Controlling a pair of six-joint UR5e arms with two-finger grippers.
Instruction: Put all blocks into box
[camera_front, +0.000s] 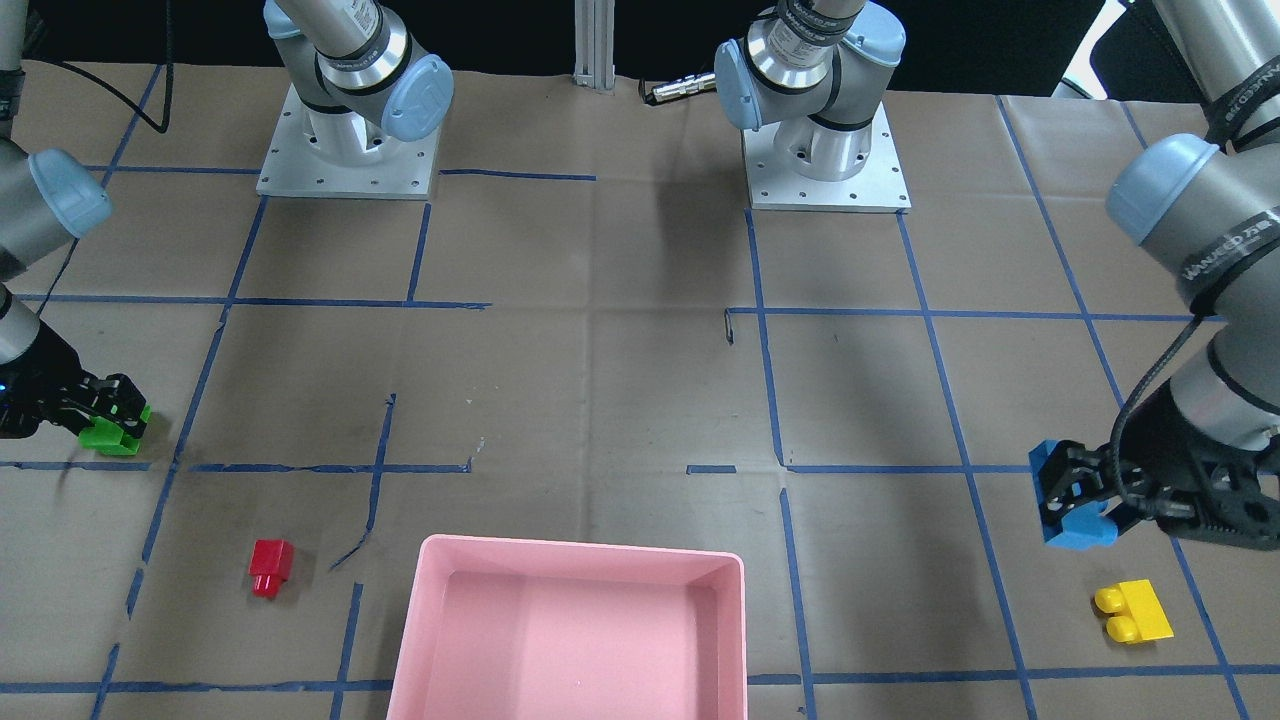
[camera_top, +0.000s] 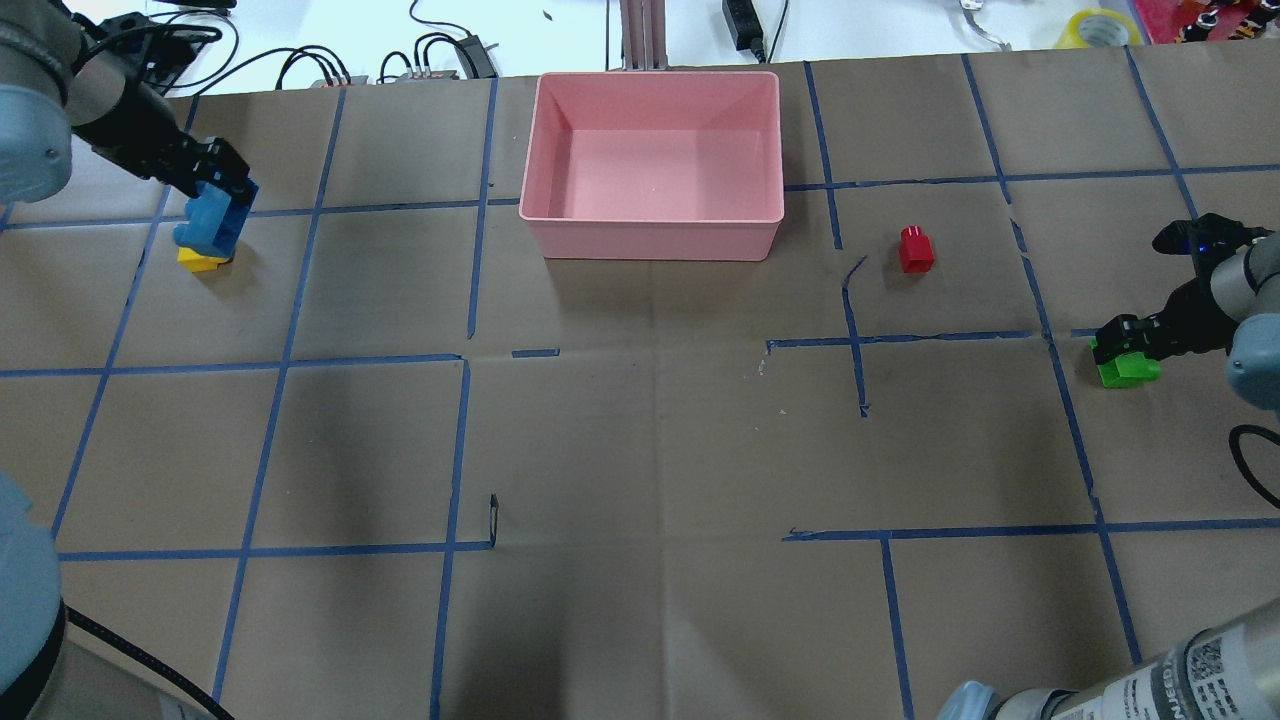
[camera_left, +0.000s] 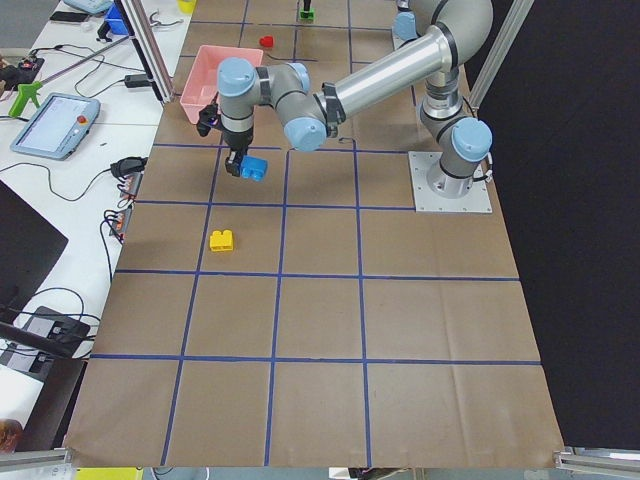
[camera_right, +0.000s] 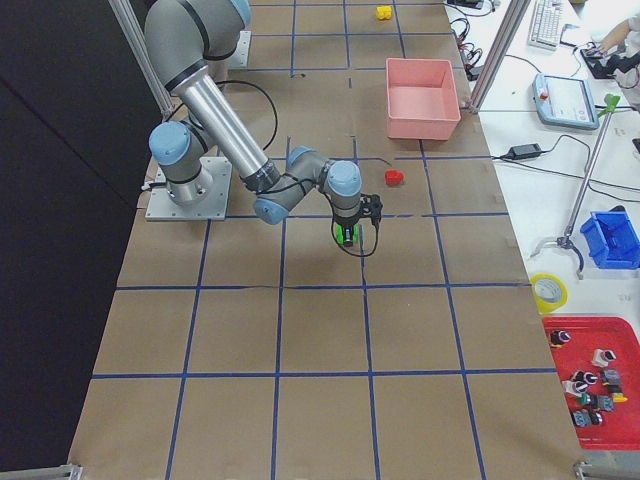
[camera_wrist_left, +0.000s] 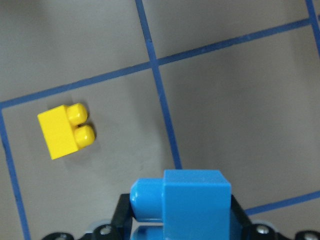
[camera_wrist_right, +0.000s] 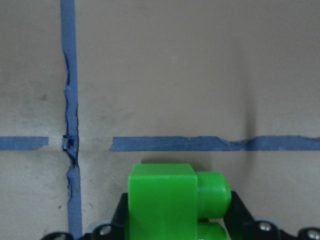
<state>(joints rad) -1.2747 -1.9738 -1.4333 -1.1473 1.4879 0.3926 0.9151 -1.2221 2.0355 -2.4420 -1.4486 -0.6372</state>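
Note:
My left gripper (camera_front: 1072, 492) is shut on the blue block (camera_front: 1078, 525) and holds it above the table, near the yellow block (camera_front: 1132, 611). In the left wrist view the blue block (camera_wrist_left: 192, 202) sits between the jaws, with the yellow block (camera_wrist_left: 65, 131) lying on the paper to its upper left. My right gripper (camera_top: 1128, 345) is shut on the green block (camera_top: 1128, 368), low over the table; it also shows in the right wrist view (camera_wrist_right: 167, 202). The red block (camera_top: 916, 248) lies loose to the right of the pink box (camera_top: 650, 238), which holds nothing.
Brown paper with a blue tape grid (camera_top: 460, 300) covers the table. The two arm bases (camera_front: 348, 150) (camera_front: 828, 160) stand at the robot's side. Cables (camera_top: 330, 65) and a metal post (camera_top: 640, 30) lie beyond the box's far edge.

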